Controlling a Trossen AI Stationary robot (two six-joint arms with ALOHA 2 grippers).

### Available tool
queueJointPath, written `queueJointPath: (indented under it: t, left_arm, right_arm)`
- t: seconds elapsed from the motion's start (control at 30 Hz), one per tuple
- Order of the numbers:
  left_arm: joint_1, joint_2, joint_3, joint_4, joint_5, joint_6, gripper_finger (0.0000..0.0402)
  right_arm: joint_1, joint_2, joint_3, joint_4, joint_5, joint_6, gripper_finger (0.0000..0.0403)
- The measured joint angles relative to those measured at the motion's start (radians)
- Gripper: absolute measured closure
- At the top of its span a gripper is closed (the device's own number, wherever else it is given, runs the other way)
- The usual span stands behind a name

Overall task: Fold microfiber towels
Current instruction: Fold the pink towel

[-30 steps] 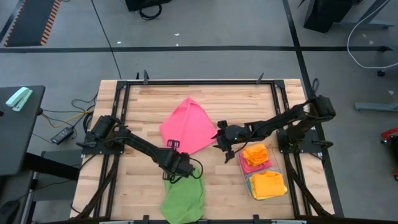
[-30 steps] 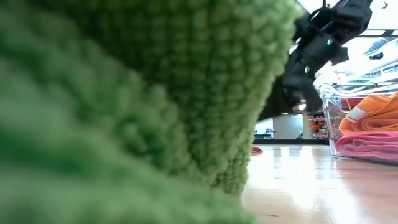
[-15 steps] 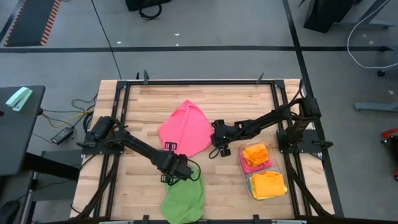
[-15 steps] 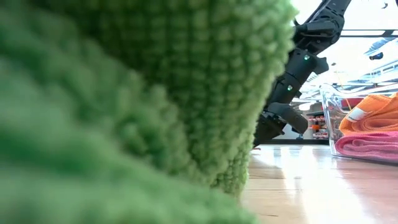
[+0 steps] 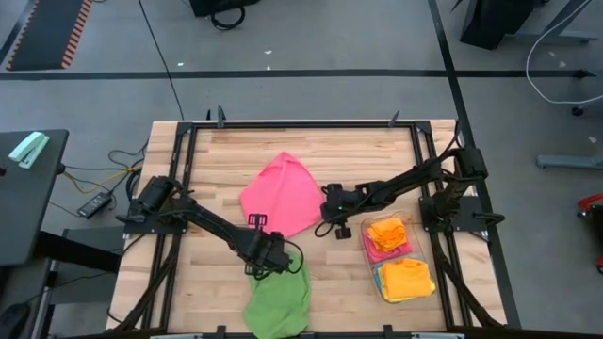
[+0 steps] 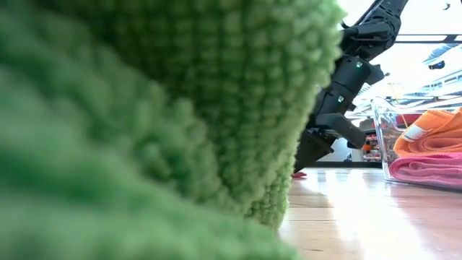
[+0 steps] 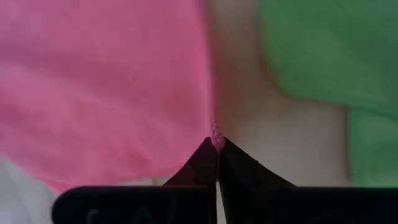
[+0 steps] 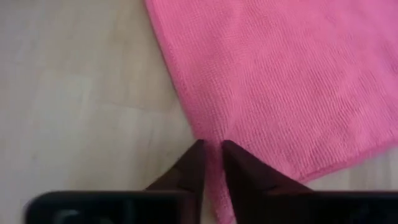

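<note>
Left gripper (image 7: 217, 144): jaws pinched shut on the near edge of the pink towel (image 7: 106, 81), a fleck of pink fibre caught right at the tips. Right gripper (image 8: 211, 152): jaws nearly together over the right-hand edge of the same pink towel (image 8: 280, 81), cloth running between and beneath the two tips; cannot tell whether the cloth is actually clamped.

Seen from above: left gripper (image 5: 263, 243) at the near corner of the pink towel (image 5: 280, 193), between it and the green towel (image 5: 278, 301). Right gripper (image 5: 327, 209) at the pink towel's right corner. Pink towel spread near the middle of the worktop (image 5: 207, 169), drawn into a rough triangle with its point toward the far side. Green towel crumpled at the near edge of the worktop, just near of the left gripper.

At the right, near side of the worktop: clear bin (image 5: 369, 256) holding folded orange towels (image 5: 407, 278) stacked on folded pink ones (image 5: 382, 250).

From table height: green towel (image 6: 144, 115) filling most of the view, dark arm (image 6: 339, 87) slanting down behind it, the bin (image 6: 382, 137) with orange (image 6: 433, 133) and pink (image 6: 426, 170) folded cloths at the right.
</note>
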Motion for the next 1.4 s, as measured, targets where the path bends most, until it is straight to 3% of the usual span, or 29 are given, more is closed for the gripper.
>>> queueJointPath:
  t: [0.17,0.63,0.87,1.13,1.4]
  left_arm:
    - [-0.007,-0.003,0.001,-0.003,-0.076,-0.003,0.0383]
    - [-0.015,-0.234,0.123,-0.149,-0.257,0.031,0.0392]
    - [0.019,-0.391,0.179,-0.163,-0.339,0.152,0.0376]
    - [0.167,-0.533,0.205,-0.142,-0.346,0.34,0.0387]
    - [0.442,-0.544,0.204,-0.122,-0.336,0.589,0.0393]
  right_arm:
    - [0.01,-0.022,0.011,-0.047,-0.051,0.002,0.0394]
    - [0.1,-0.274,0.257,-0.399,0.026,-0.067,0.0398]
    - [0.097,-0.381,0.408,-0.599,0.025,-0.073,0.0399]
    - [0.057,-0.432,0.539,-0.725,0.036,-0.135,0.0399]
    - [-0.177,-0.428,0.547,-0.686,0.198,-0.339,0.04]
